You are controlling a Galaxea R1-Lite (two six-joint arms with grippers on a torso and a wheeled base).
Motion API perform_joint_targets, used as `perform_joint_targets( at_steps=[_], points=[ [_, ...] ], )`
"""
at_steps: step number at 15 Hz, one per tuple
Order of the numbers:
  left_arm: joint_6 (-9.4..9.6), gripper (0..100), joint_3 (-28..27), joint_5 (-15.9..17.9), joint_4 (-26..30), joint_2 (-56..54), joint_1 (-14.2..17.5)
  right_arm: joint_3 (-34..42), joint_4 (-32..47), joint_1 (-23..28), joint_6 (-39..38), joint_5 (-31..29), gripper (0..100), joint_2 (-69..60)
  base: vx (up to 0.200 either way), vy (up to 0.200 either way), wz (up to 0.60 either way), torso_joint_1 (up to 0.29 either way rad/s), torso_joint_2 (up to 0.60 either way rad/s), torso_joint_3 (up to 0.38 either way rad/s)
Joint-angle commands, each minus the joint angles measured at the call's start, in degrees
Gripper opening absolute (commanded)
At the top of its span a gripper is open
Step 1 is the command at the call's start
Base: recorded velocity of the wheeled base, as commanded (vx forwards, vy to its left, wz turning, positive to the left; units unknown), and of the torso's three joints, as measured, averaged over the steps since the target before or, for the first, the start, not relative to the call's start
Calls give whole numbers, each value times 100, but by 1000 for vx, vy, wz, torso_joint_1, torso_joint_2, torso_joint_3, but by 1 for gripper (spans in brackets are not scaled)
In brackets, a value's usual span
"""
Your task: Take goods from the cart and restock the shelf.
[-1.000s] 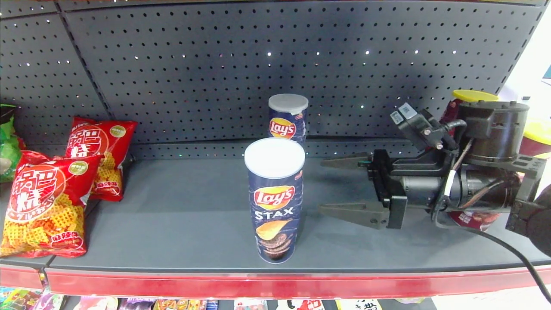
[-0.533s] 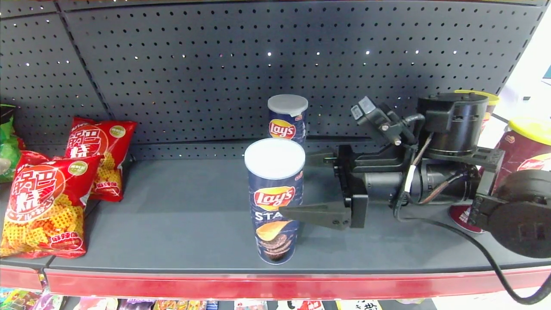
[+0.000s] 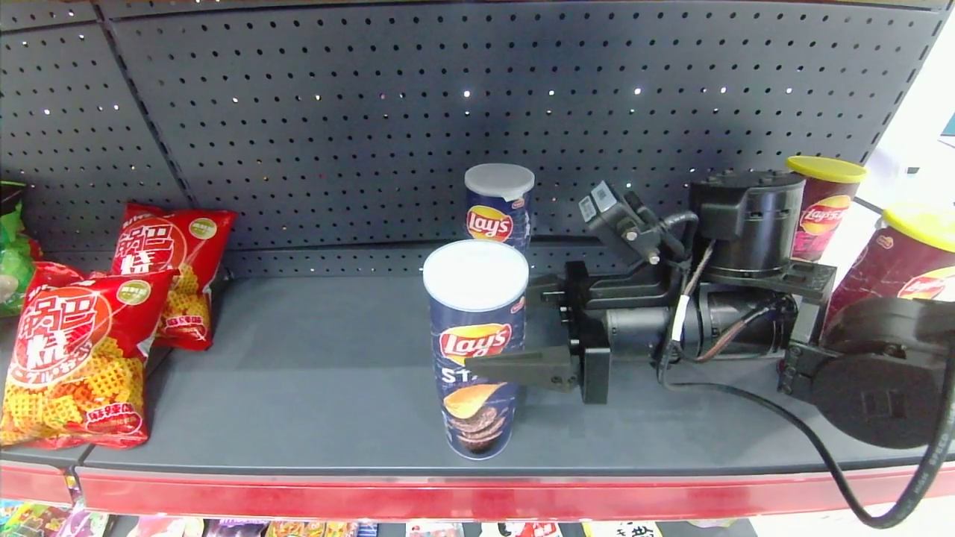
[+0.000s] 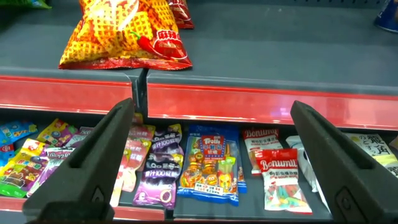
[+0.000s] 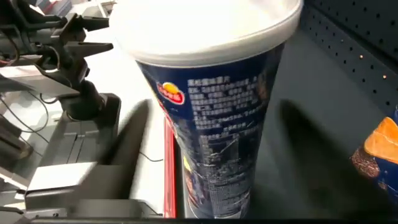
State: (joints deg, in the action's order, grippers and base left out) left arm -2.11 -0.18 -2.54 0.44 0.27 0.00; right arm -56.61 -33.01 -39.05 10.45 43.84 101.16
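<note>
A blue chip can (image 3: 476,350) with a white lid stands upright near the front of the grey shelf (image 3: 298,388). A second blue can (image 3: 498,205) stands behind it by the back wall. My right gripper (image 3: 498,328) comes in from the right and is open, one finger (image 3: 522,365) crossing the front of the near can, the other partly hidden behind it. In the right wrist view the near can (image 5: 214,124) stands between the blurred dark fingers (image 5: 121,158). My left gripper (image 4: 205,180) hangs open with nothing in it, below the shelf's red front edge (image 4: 249,102).
Red snack bags (image 3: 82,350) lie at the shelf's left, with another bag (image 3: 179,272) behind them. Two red cans with yellow lids (image 3: 824,201) stand at the right. A perforated back panel (image 3: 448,112) closes the shelf. Candy packs (image 4: 211,162) fill the lower shelf.
My right gripper has moved left along the shelf until its open fingers straddle the near blue can. The can has not moved.
</note>
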Motion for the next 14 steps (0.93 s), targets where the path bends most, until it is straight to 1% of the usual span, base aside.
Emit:
perform_joint_targets(
  at_steps=[1, 6, 11, 14],
  points=[
    [0, 100, 1, -1, 0, 8, 0, 10, -3, 2, 1, 2, 0, 18, 0, 0, 0, 0, 0, 0],
    [0, 100, 1, -1, 0, 8, 0, 36, -3, 55, -8, 2, 0, -17, 0, 0, 0, 0, 0, 0],
    [0, 100, 1, -1, 0, 8, 0, 45, -3, 301, 28, 81, 0, -79, 0, 0, 0, 0, 0, 0],
    [0, 100, 1, -1, 0, 8, 0, 54, -12, 301, 28, 81, 0, -87, 0, 0, 0, 0, 0, 0]
  ],
)
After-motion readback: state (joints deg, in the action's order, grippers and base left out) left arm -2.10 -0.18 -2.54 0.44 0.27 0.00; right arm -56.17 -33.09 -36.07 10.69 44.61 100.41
